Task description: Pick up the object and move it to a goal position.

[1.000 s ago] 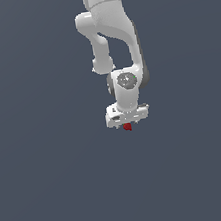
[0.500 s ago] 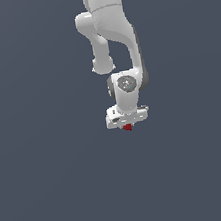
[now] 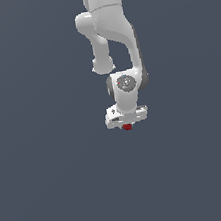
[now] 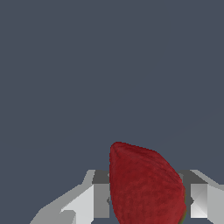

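The object (image 3: 128, 127) is a tiny dark red lump that peeks out just below the white hand of the arm in the exterior view. My gripper (image 3: 127, 125) is shut on it and holds it. In the wrist view the object (image 4: 146, 186) fills the space between the two light grey fingers (image 4: 85, 203), pressed on both sides. The fingertips themselves are hidden in the exterior view.
The white arm (image 3: 111, 36) hangs down from the top of the exterior view. Around it there is only a plain dark grey-blue ground (image 3: 48, 183). No goal marker shows.
The hand with the red object has stayed at about the same height and place over the last second. The grip stays shut on the object.
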You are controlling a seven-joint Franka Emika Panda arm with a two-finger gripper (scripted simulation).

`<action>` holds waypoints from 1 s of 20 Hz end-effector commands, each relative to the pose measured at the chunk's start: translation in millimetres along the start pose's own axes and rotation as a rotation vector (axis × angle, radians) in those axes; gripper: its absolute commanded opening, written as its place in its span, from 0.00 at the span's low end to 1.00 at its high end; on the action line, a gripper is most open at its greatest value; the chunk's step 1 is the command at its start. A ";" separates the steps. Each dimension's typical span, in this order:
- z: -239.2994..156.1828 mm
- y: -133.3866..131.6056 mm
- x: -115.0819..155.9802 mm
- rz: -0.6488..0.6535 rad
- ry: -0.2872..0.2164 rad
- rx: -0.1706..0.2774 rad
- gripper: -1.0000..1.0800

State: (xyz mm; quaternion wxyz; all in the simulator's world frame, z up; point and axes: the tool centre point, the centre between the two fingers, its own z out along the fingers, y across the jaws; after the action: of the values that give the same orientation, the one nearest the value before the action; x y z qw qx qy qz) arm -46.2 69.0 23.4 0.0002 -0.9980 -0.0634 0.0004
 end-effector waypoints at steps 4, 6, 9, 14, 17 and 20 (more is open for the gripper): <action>-4.3 19.5 -8.8 0.001 0.001 0.000 0.00; -7.0 31.7 -14.6 0.001 0.001 0.000 0.00; -11.9 54.5 -25.3 0.001 0.001 0.000 0.00; -22.4 103.2 -48.0 0.001 0.001 0.000 0.00; -29.9 137.9 -63.7 0.001 0.001 0.000 0.00; -37.4 172.5 -79.1 0.001 0.001 0.000 0.00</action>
State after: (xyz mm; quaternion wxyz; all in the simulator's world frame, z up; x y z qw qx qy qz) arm -96.9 -93.8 56.7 0.0001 -0.9980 -0.0627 0.0004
